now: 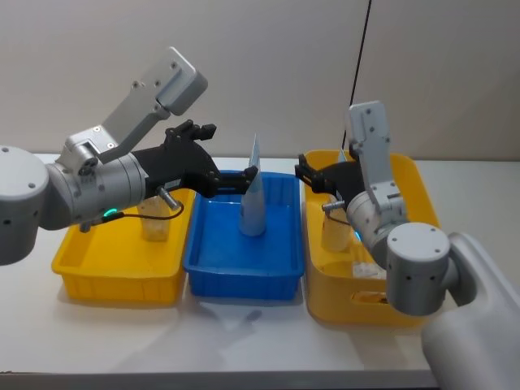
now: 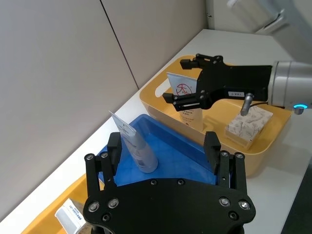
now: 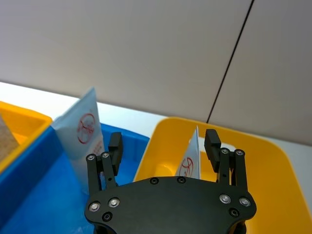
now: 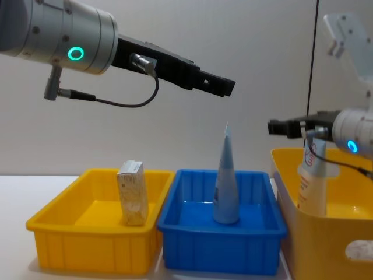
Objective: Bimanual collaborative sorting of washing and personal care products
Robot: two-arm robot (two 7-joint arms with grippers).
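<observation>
Find the pale blue tapered tube point(image 1: 253, 203) standing upright on its cap near the middle of the blue tray point(image 1: 244, 284), tip pointing up. Note the left gripper point(image 1: 236, 180) spread wide and empty, hovering above that tray's left edge, level with the tube's tip and just beside it. Probably aim for a pinch on this tube: bring the jaws down either side of the flat crimped upper part, square to its broad faces, and close gently, since a tube standing on a small cap looks likely to topple at any sideways nudge. Avoid brushing the tray wall on the way in. Note the right gripper point(image 1: 305, 171), likewise spread and empty, poised over the left edge of the right yellow tray point(image 1: 418, 175), straddling the tip of the cream tube point(image 4: 312, 181) without touching it. See the white patterned cube pack point(image 2: 248, 126) lying in the same tray, and the beige box point(image 4: 133, 192) standing in the left yellow tray point(image 1: 114, 284).
</observation>
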